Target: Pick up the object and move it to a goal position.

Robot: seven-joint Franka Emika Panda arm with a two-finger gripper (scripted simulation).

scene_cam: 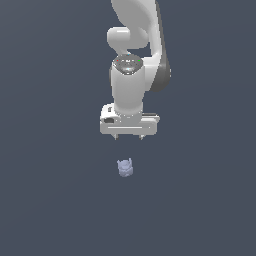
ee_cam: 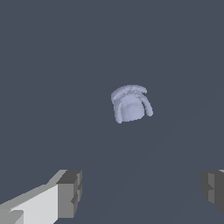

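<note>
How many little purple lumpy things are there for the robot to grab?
1. The lavender object sits alone on the dark surface, just below the open gripper, not touching it. No others show in either view.

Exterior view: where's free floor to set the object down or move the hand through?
Almost everywhere. The only thing on the grey floor is the object, below the open hand and apart from it. Bare patches lie on the exterior view's left and right of the object, and nearer the camera. The only crowded spot is the column under the hand. No goal marker shows.
</note>
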